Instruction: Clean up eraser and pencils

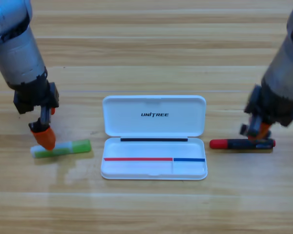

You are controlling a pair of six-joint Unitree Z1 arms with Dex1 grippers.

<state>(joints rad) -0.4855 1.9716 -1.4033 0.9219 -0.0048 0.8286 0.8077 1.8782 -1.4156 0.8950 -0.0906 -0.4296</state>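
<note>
1. Wooden planks run across the whole table (pixel 146 63), and an open white case (pixel 154 165) lies at its centre, lid folded back toward twelve o'clock, tray toward six.

2. At nine o'clock of the case, the left gripper (pixel 44 136) points down onto the white end of the green pencil (pixel 62 148), which lies flat and almost level, well apart from the case. Its orange jaws sit right over that end; they are spread, not closed on it.

3. The tray of the case holds no pencil and no eraser. I cannot see the eraser anywhere on the table.

4. At three o'clock of the case, the right gripper (pixel 259 132) is above the red pencil (pixel 241 144), over its black end. The red tip points at the case, just beside its edge. Here the jaws are closed.

5. My reading: only the left arm is at the grasping step, over its own pencil, while the right is on the move with its jaws closed, with nothing put away yet.

6. Next, I judge the left gripper needs a firm pinch, a lift off the wood, then a carry inward to the tray, taking care that the two arms do not crowd each other over the middle.
</note>
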